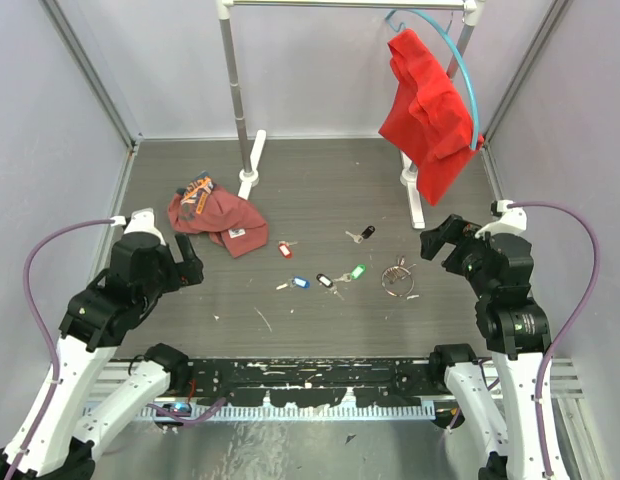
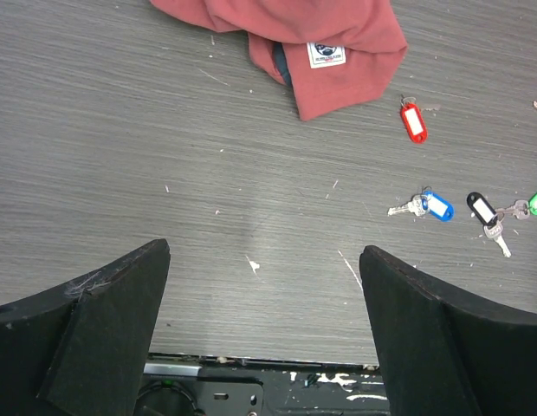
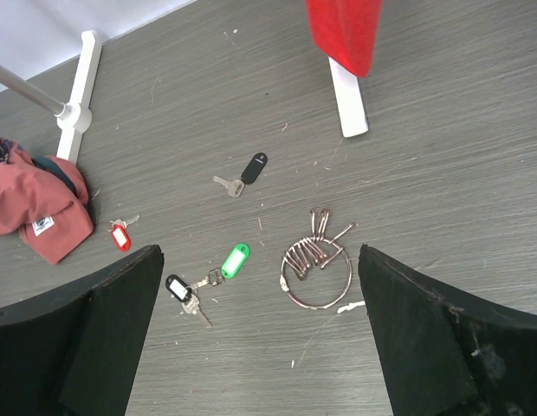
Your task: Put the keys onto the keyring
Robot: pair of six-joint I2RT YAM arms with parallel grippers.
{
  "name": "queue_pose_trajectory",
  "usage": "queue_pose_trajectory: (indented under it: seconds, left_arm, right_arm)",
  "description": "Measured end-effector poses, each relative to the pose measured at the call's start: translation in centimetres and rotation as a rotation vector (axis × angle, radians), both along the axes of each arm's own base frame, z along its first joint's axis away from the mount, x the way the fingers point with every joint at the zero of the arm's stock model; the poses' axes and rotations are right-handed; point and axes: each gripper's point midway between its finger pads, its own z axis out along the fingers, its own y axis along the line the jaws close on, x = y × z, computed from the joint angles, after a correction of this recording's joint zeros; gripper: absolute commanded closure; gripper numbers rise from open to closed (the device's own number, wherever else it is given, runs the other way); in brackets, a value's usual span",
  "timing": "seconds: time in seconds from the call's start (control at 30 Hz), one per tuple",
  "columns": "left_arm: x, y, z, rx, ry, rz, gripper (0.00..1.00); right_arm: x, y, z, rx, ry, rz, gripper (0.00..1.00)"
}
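Several small keys lie on the grey table: red tag (image 1: 284,249), blue tag (image 1: 300,283), black tag (image 1: 325,281), green tag (image 1: 357,272), and a second black tag (image 1: 367,233) farther back. The silver keyring (image 1: 398,280), with several metal clips on it, lies right of them. My left gripper (image 1: 193,262) is open and empty, left of the keys. My right gripper (image 1: 437,245) is open and empty, right of the keyring. The left wrist view shows the red (image 2: 413,120), blue (image 2: 437,206) and black (image 2: 482,209) tags. The right wrist view shows the keyring (image 3: 317,273) and green tag (image 3: 236,260).
A crumpled red cloth (image 1: 218,215) lies at the back left. A clothes rack stands at the back on white feet (image 1: 250,165), with a red cloth (image 1: 430,110) on a blue hoop hanger (image 1: 468,75). A black rail (image 1: 320,385) runs along the near edge.
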Motion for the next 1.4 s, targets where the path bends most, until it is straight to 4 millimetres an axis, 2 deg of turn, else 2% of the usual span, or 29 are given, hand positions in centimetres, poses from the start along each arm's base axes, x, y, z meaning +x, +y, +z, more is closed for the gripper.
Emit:
queue_pose_trajectory:
  seconds: [0.23, 0.53, 0.77, 1.07, 1.23, 1.4]
  left_arm:
    - [-0.2, 0.1, -0.1, 0.007, 0.014, -0.001, 0.02]
    - [-0.4, 0.3, 1.1, -0.007, -0.018, 0.006, 0.02]
    - [-0.4, 0.4, 1.6, -0.016, -0.033, 0.024, 0.02]
    - [-0.2, 0.3, 0.6, -0.011, -0.018, 0.022, 0.02]
    - [-0.1, 0.3, 0.7, -0.014, -0.025, 0.021, 0.02]
    - [0.1, 0.1, 0.6, -0.014, -0.023, 0.02, 0.02]
  right_arm:
    - [0.2, 0.0, -0.1, 0.015, 0.025, -0.008, 0.0]
    - [0.5, 0.0, 0.1, 0.015, 0.034, -0.014, 0.0]
    - [1.4, 0.5, -1.1, -0.003, 0.128, 0.031, 0.01]
    - [2.3, 1.2, -5.3, -0.019, 0.319, 0.097, 0.18]
    - [2.2, 1.6, -9.1, -0.018, 0.429, 0.104, 0.23]
    - [1.1, 3.1, -13.6, -0.024, 0.552, 0.123, 0.32]
